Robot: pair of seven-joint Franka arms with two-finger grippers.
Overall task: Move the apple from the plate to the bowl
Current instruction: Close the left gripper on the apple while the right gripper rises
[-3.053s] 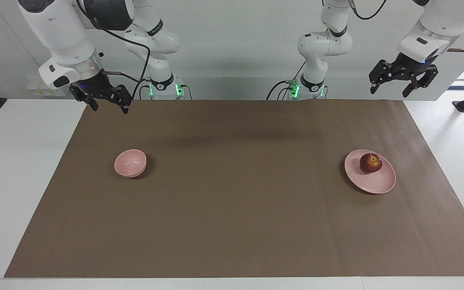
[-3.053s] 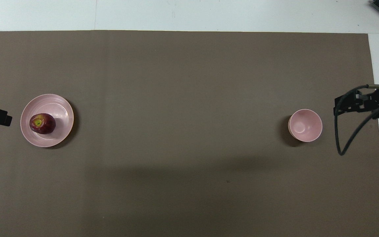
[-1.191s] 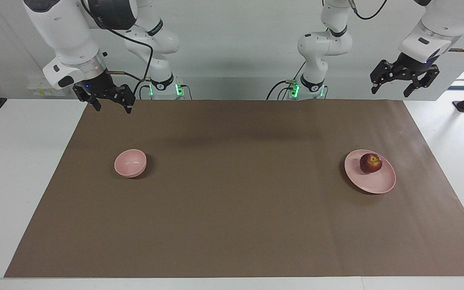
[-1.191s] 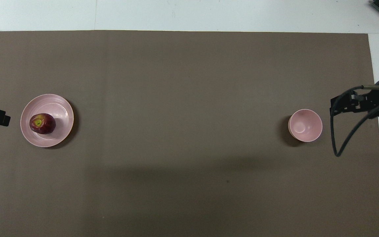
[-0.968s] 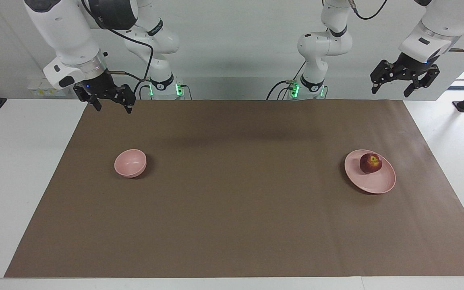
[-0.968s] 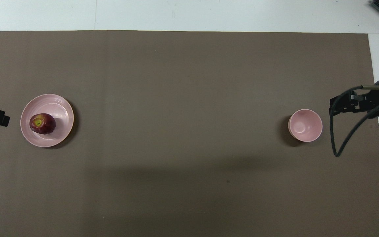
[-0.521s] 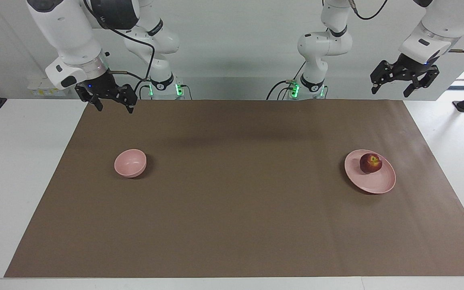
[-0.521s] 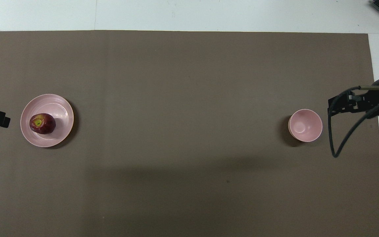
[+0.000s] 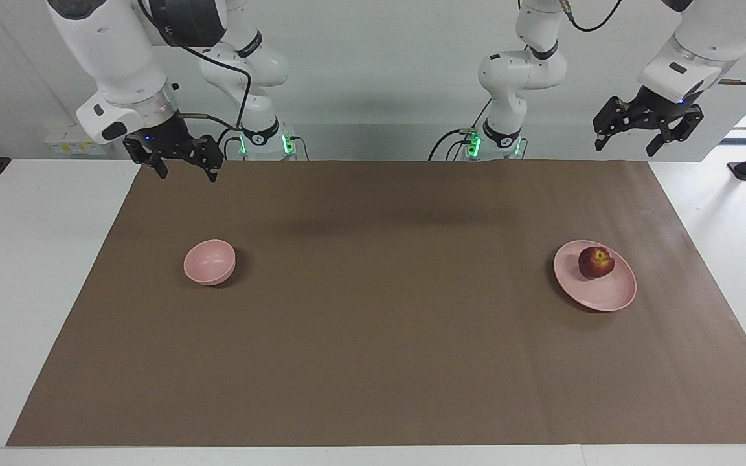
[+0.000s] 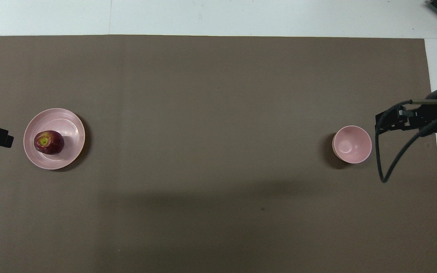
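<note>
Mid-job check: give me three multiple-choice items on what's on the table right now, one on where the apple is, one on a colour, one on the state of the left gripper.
1. Where is the apple?
A. in the bowl
B. on the plate
C. on the brown mat

2. What colour is the bowl?
A. pale pink
B. white
C. green

3. What state is the left gripper in?
A. shut on the apple
B. open, in the air
C. resting in the bowl

Answers:
1 B, the apple sits on the plate toward the left arm's end.
2 A, bowl and plate are both pale pink.
3 B, its fingers are spread, holding nothing, raised above the table.
</note>
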